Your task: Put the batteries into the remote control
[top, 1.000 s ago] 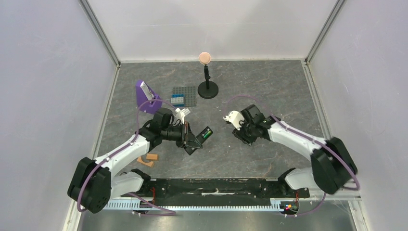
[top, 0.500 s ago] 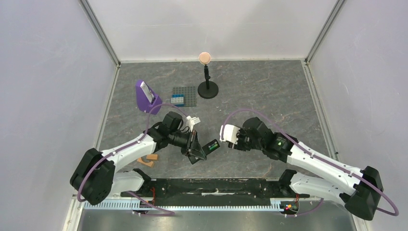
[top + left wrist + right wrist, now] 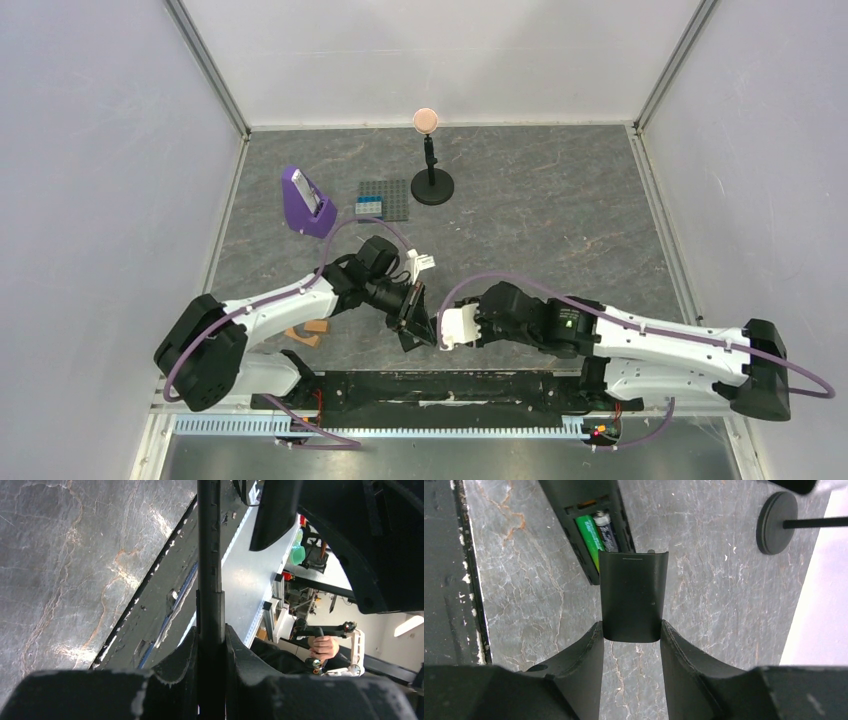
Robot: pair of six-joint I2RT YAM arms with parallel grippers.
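Note:
My left gripper (image 3: 410, 312) is shut on the remote control (image 3: 424, 334), held off the table; in the left wrist view (image 3: 210, 645) the remote (image 3: 209, 555) shows edge-on between the fingers. In the right wrist view the remote (image 3: 574, 500) shows its open battery recess, with the green battery (image 3: 590, 535) and the darker battery (image 3: 608, 532) lying side by side inside. My right gripper (image 3: 631, 630) is shut on a black curved battery cover (image 3: 633, 597), held just short of the recess. In the top view the right gripper (image 3: 442, 330) is close beside the remote.
A purple stand (image 3: 307, 200), a grey studded baseplate (image 3: 385, 198) with a blue brick, and a black stand with a peach ball (image 3: 432, 185) stand at the back. Orange-tan blocks (image 3: 308, 330) lie near the left arm. A black rail (image 3: 450, 385) runs along the near edge.
My right gripper has swung left and nearer with the cover, up to the remote. My left gripper has carried the remote a little right and nearer.

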